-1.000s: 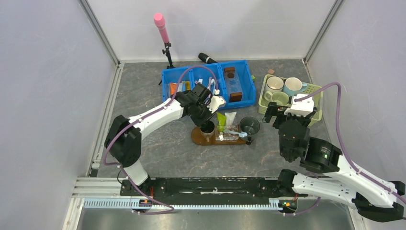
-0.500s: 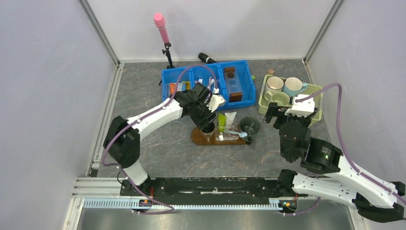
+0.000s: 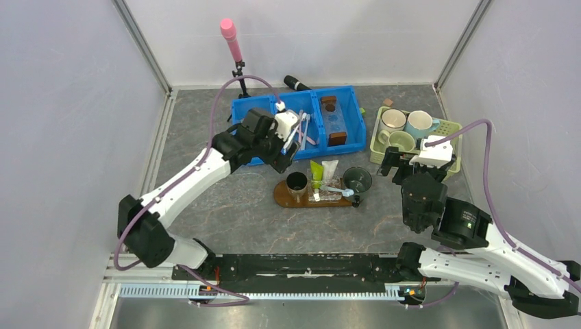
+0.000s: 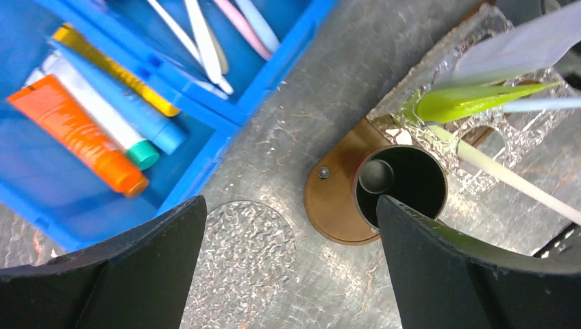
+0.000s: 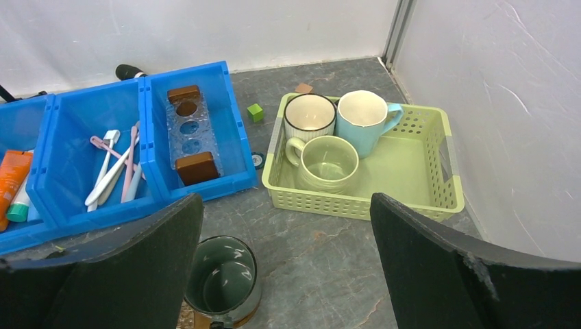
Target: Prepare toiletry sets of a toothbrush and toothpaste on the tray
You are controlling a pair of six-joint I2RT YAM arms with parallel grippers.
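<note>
Left gripper (image 4: 289, 205), jaws wide and empty, hovers with the tray (image 4: 332, 212) end below it; it should draw back to the left, away from the bin (image 4: 260, 82).

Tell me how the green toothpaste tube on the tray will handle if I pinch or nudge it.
Probably light and squashy: the green toothpaste tube looks like thin plastic tapering to a flat tail. That flat shape likely keeps it from rolling. It stands upright in a bumpy clear holder close beside the white tube, so a nudge may shift both.
</note>
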